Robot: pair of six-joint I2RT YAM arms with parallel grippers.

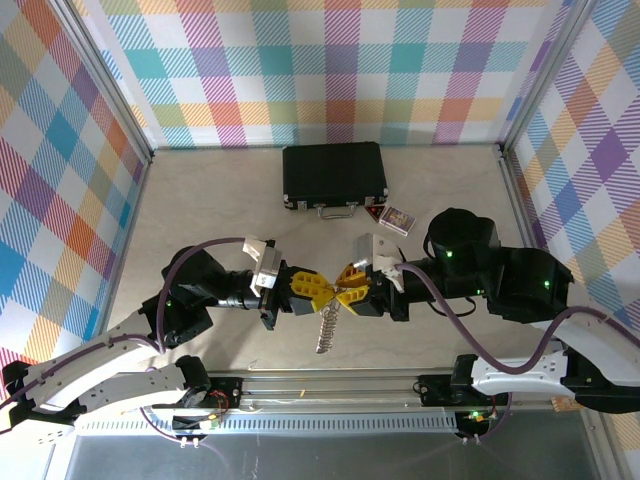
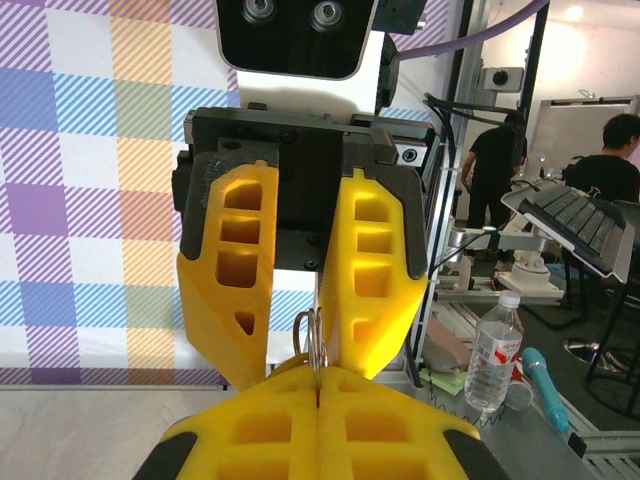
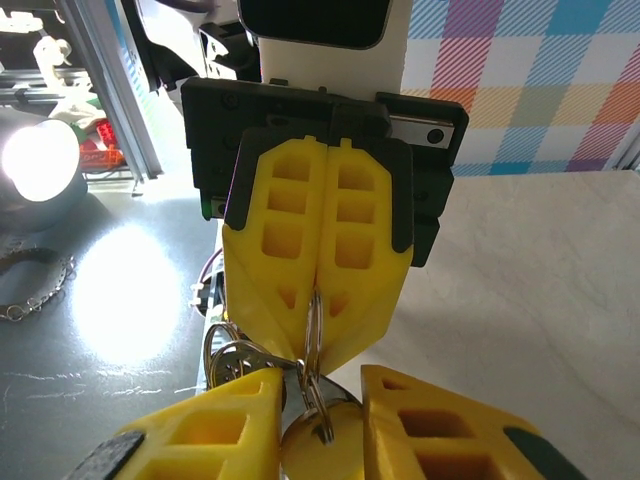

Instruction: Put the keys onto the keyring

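Both grippers meet tip to tip above the table's middle. My left gripper [image 1: 320, 292] [image 2: 318, 375] is shut on a thin silver ring of the keyring [image 2: 314, 338], which stands up between its yellow fingertips. A silvery spiral coil of the keyring [image 1: 325, 330] hangs below the two grippers. My right gripper [image 1: 347, 295] [image 3: 322, 382] faces it, jaws a little apart. The ring [image 3: 314, 318] passes through a small loop at the key, and further rings [image 3: 228, 352] bunch at the left.
A black case [image 1: 334, 175] lies at the back of the table, with a small printed box [image 1: 397, 219] to its right. Checked walls enclose three sides. Purple cables [image 1: 452, 325] loop off both arms.
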